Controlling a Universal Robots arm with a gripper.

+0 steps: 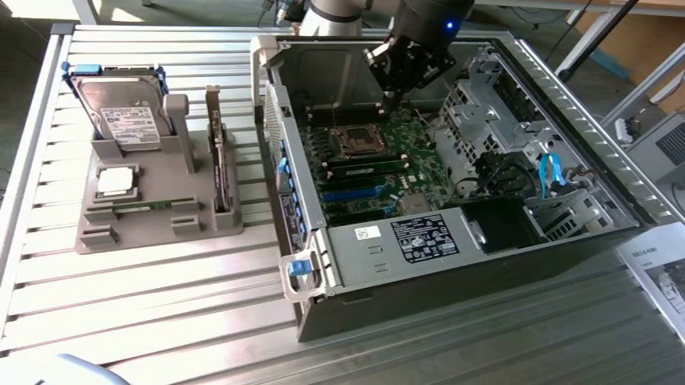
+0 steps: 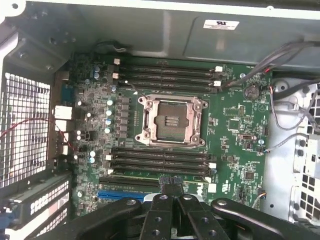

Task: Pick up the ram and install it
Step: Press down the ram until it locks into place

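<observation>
While the hand (image 2: pixel 172 192) is held over the circuit board (image 2: pixel 235 145) inside the open computer case (image 1: pixel 557 104), its fingers are pressed together with nothing pinched. The ram (image 2: pixel 150 172) is seen seated in a slot just below the empty processor socket (image 2: pixel 172 121).

I saw the ram (image 2: pixel 135 173) as a long, thin green stick standing on edge in a memory slot of the motherboard (image 2: pixel 235 150). It ran parallel to the empty black slots between it and the processor socket (image 2: pixel 171 121). My gripper (image 2: pixel 172 186), fingers closed, was above the motherboard.
</observation>
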